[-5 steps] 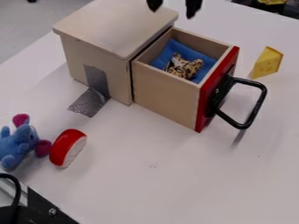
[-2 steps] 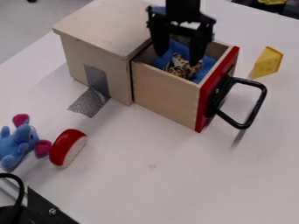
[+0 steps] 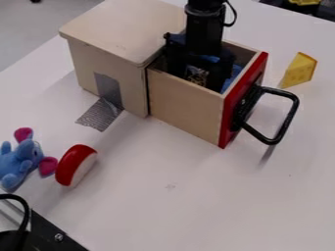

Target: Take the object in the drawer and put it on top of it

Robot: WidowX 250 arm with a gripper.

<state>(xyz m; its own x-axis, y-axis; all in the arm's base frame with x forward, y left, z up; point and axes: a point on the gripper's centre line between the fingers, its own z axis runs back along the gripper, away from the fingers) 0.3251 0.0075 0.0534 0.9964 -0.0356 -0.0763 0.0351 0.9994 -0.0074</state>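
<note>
The black gripper (image 3: pixel 196 73) is down inside the open drawer (image 3: pixel 185 106), its two fingers apart on either side of the leopard-print object (image 3: pixel 196 75). That object lies on blue cloth (image 3: pixel 228 82) and is partly hidden by the gripper. Whether the fingers touch it cannot be made out. The drawer, with a red front and black handle, stands pulled out from the wooden box (image 3: pixel 121 29), whose flat top is bare.
A yellow cheese wedge (image 3: pixel 299 70) stands right of the drawer. At the left are a blue plush toy (image 3: pixel 18 162) and a red-and-white toy piece (image 3: pixel 75 165). Grey tape (image 3: pixel 100 115) runs from the box onto the table (image 3: pixel 196 196). Black equipment (image 3: pixel 49 230) occupies the lower left corner.
From above the drawer, the gripper has come down into it, with its fingers now around the leopard-print object. The drawer, box and toys have stayed put.
</note>
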